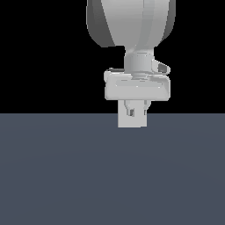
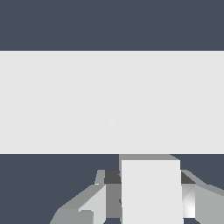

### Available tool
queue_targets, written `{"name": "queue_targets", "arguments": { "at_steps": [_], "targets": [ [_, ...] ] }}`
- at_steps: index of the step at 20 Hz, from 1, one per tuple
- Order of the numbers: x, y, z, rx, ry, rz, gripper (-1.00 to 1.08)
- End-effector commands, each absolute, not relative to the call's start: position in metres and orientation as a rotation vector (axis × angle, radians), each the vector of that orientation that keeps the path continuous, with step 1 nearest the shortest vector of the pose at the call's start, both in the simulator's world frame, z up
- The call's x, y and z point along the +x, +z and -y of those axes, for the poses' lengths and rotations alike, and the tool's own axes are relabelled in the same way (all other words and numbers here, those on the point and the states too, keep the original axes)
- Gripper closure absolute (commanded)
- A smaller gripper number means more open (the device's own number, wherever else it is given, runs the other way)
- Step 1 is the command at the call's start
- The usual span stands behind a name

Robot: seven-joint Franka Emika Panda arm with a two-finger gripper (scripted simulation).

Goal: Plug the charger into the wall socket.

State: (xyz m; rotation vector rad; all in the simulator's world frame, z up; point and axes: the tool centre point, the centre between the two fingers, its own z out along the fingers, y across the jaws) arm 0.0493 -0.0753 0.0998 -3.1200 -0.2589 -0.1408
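Observation:
In the wrist view the charger (image 2: 151,192), a plain off-white block, sits between my two grey fingers (image 2: 94,203), which flank it closely on both sides. Beyond it a wide flat off-white surface (image 2: 112,87) spans the whole picture. It looks like the wall socket seen very close. I see only a faint spot on it, no clear holes. In the exterior view my gripper (image 1: 137,112) points straight down, its fingertips close together in front of an off-white square (image 1: 123,121). I cannot tell there whether that square is the charger or the socket.
A plain dark grey-blue floor (image 1: 66,176) fills the lower half of the exterior view, under a black background. The arm's large grey link (image 1: 132,22) hangs above the hand. No other objects show.

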Motion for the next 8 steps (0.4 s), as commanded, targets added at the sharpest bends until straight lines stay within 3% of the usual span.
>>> {"name": "queue_targets", "arguments": {
  "at_steps": [1, 8],
  "targets": [
    [0.0563, 0.1000, 0.0744, -3.120, -0.141, 0.259, 1.08],
    [0.0634, 0.1001, 0.0735, -3.120, -0.141, 0.259, 1.08]
  ]
}}
